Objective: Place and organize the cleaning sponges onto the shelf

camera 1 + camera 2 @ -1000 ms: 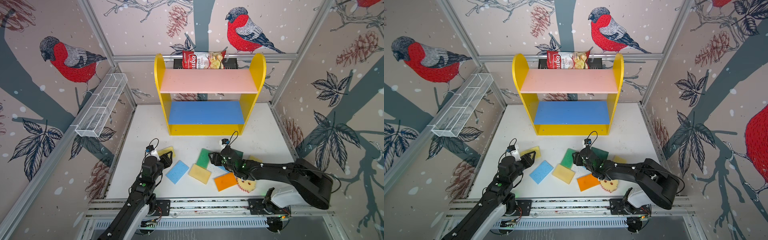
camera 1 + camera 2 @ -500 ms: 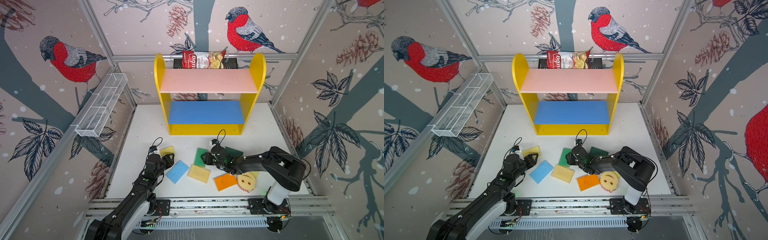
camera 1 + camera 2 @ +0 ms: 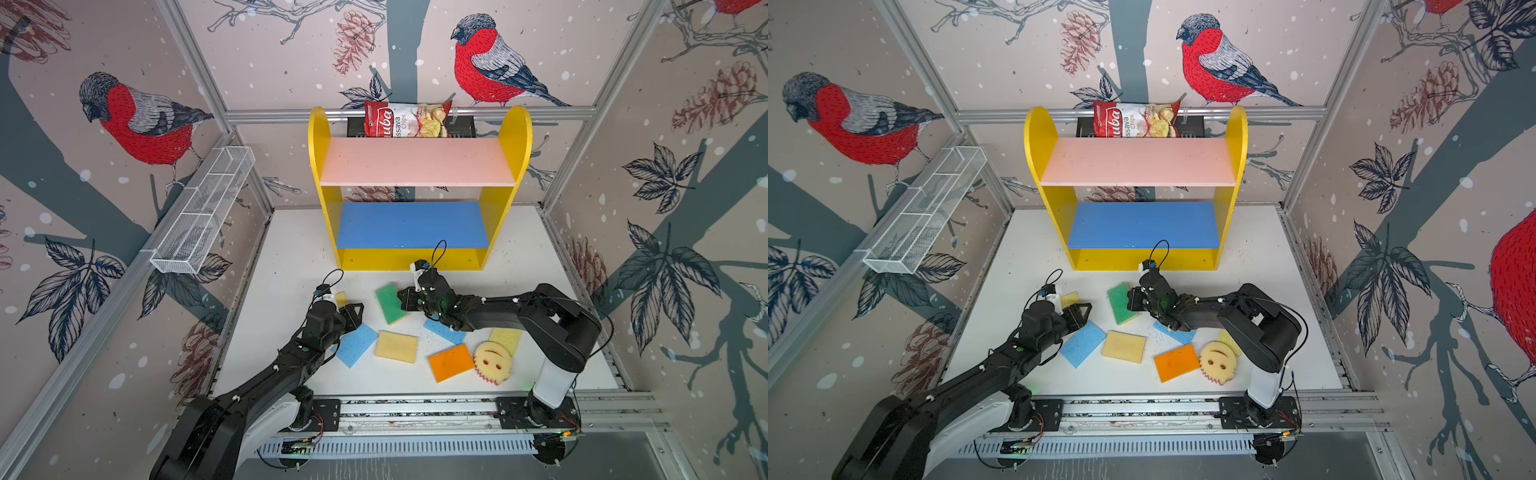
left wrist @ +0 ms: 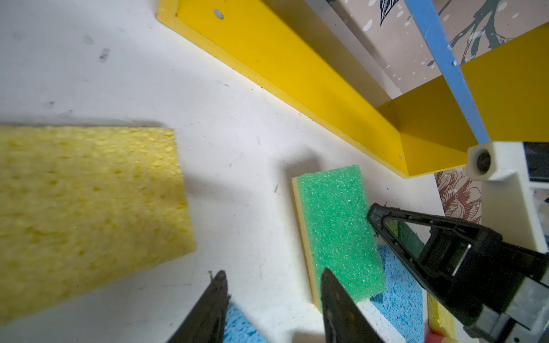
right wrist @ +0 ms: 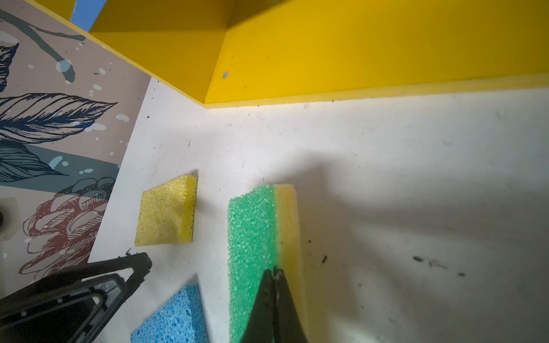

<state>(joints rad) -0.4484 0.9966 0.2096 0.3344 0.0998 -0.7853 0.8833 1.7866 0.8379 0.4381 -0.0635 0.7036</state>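
Note:
Several sponges lie on the white table in front of the shelf (image 3: 415, 162), whose boards are bare. A green sponge (image 3: 390, 302) with a yellow underlayer lies at the middle. My right gripper (image 3: 402, 297) is shut, and its tips (image 5: 274, 271) rest on that sponge's (image 5: 252, 231) right edge. My left gripper (image 3: 353, 309) is open over bare table (image 4: 273, 276), between a small yellow sponge (image 3: 341, 298) and a blue sponge (image 3: 356, 344). Nearer the front lie a pale-yellow sponge (image 3: 397, 346), an orange sponge (image 3: 451, 361) and the round smiley sponge (image 3: 492, 362). The right arm partly covers another blue sponge (image 3: 444, 332) and a yellow sponge (image 3: 506, 338).
A red-and-white chips bag (image 3: 405, 120) stands in a black basket (image 3: 461, 126) behind the shelf. A white wire-mesh basket (image 3: 203, 212) hangs on the left wall. The metal rail (image 3: 415, 409) with both arm bases runs along the table's front edge.
My right gripper has moved left to the green sponge's edge and shut, and its arm no longer covers the smiley sponge. My left gripper has shifted slightly right, still open.

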